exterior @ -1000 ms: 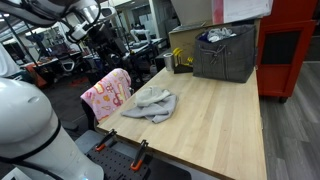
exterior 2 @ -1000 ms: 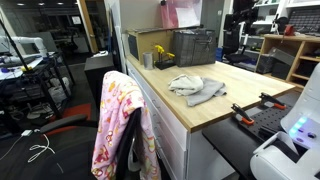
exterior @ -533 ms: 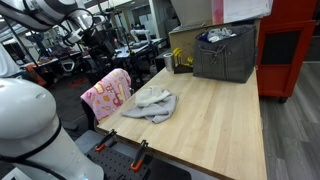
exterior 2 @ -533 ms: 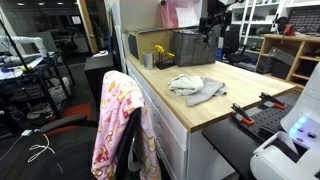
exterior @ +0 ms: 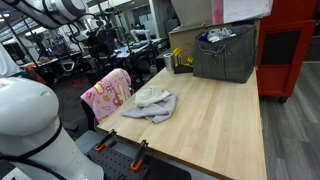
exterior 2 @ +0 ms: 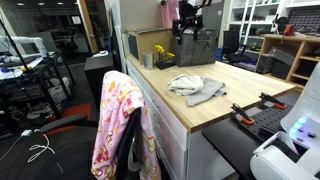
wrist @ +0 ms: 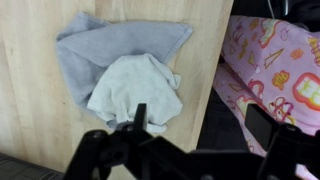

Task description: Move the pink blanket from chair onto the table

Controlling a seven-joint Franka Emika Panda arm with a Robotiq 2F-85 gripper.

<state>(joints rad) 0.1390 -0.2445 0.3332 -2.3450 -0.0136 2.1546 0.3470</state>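
Wrist view: looking down past the gripper (wrist: pixel 185 145) onto a grey cloth (wrist: pixel 105 45) with a white cloth (wrist: pixel 135 90) bunched on top. Both lie on the table (wrist: pixel 30 120), and the pink blanket (wrist: pixel 275 60) sits off beyond the table's edge.

Easy to go wrong here by dropping straight down and pinching the white cloth (closest thing underneath, and not the target). Could also catch only a thin fold of the blanket and lose it on the lift, given how large and soft it looks. Might tug the chair (exterior: pixel 93 124) along if pinched against the backrest. Might also sweep both cloths aside when hauling the blanket over the edge.

Nothing moved yet: in both exterior views, found draped over the chair back just beside the table.

Seen with jaws spread wide, gripping nothing and touching nothing. Hangs high above the table in an exterior view, up near the grey bin (exterior 2: pixel 195 47).
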